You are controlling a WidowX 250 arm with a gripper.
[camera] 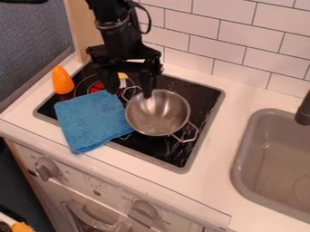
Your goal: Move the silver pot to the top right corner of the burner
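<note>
Robot arm and two-finger gripper, both in black.
We observe a black arm (121, 38) built of stacked, blocky housings, with a rounded ring-like collar (112, 25) around its upper part and small pale glints along that band. Beside the collar we note a thin black cable (149, 20) that bows outward in a loose loop and curves back to the housing. Below, we find the black gripper (130, 94), whose broad crosswise body (124, 54) is wider than the section above it and ends in knobbly, angular corners. Its two fingers (147, 84) are likewise black, broad at the top and tapering toward the tips; we cannot make out individual screws.
</note>
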